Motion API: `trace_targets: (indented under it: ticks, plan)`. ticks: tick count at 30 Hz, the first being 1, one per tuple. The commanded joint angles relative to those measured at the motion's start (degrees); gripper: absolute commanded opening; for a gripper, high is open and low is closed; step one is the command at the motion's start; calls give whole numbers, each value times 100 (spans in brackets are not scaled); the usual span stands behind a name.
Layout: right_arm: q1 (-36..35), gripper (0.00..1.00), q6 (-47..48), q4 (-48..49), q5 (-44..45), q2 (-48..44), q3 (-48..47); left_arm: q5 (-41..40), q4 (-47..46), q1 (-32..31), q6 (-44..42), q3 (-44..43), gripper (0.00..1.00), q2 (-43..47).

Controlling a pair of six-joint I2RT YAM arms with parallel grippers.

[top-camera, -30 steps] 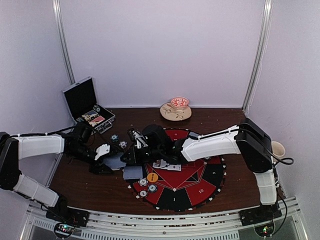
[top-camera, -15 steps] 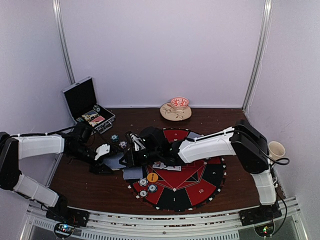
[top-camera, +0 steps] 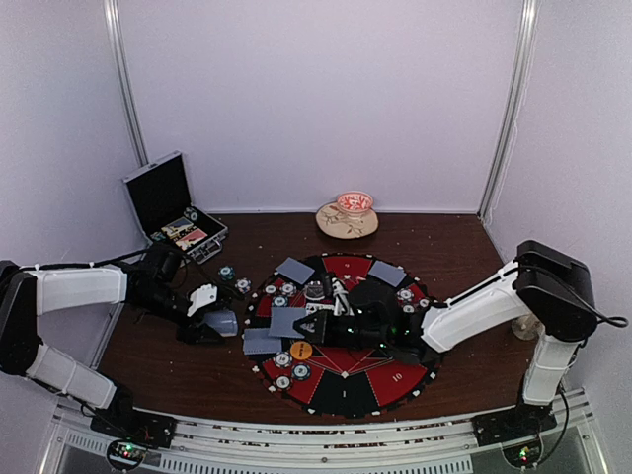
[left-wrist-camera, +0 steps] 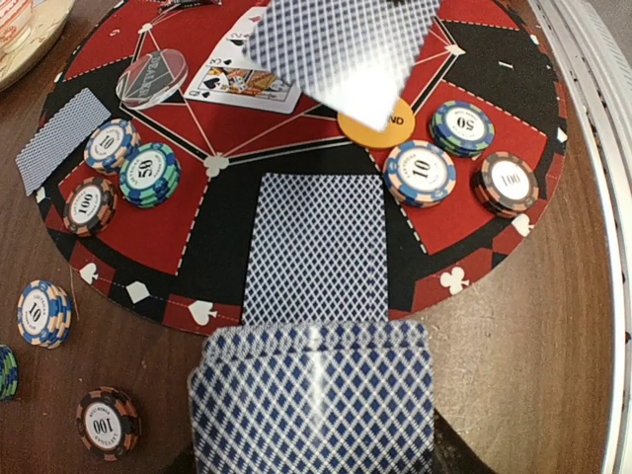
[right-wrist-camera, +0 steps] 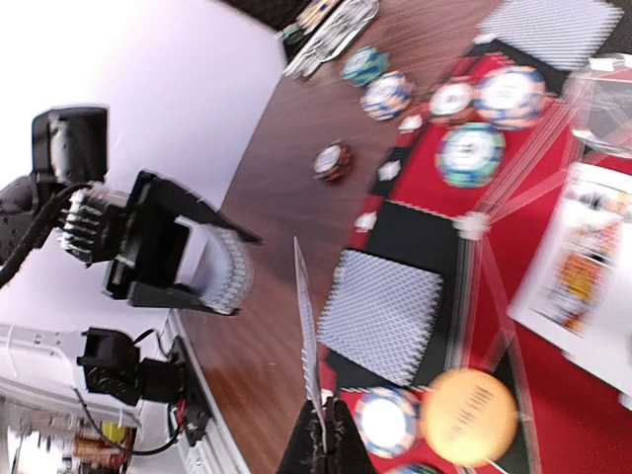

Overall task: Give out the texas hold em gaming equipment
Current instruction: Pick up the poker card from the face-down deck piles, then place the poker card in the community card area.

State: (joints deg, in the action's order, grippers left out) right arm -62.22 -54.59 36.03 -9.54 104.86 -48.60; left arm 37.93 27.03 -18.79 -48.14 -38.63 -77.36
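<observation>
Pinched shut, the right gripper (right-wrist-camera: 321,446) holds one grey-blue, diamond-patterned playing card (right-wrist-camera: 308,326) by its edge, lifted above the left part of the round red-and-black mat (top-camera: 395,380), which lies in the middle of the bench toward its near edge. Below it, a second card (left-wrist-camera: 316,247) lies face-down on the mat's left rim, with a third (left-wrist-camera: 59,138) face-down at the mat's far-left edge. Near the bench's left edge, the left gripper (top-camera: 209,322) is closed around a bowed deck (left-wrist-camera: 311,405) with the same backs. On the mat, striped chips sit in three groups, two of them marked 10 (left-wrist-camera: 420,173), 50 (left-wrist-camera: 461,125) and 100 (left-wrist-camera: 509,181). More chips lie on the bare wood, including a 10 (left-wrist-camera: 44,313) and a 100 (left-wrist-camera: 107,425). An orange disc (left-wrist-camera: 390,128) shows lettering ending "ND". Face-up cards (left-wrist-camera: 242,79) lie at the mat's middle. An open black case (top-camera: 173,207) stands in the far-left corner.
</observation>
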Motion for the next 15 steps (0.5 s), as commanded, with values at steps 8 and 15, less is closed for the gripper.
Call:
trace_targets:
  ticks: [8,15]
  plan:
    - [-205,0,-1192,1289,3504,-1001,1865,109,-96,10,-46,-13,53,18]
    - [-212,0,-1642,1153,4557,-1155,2190,109,-101,11,-55,-13,53,11]
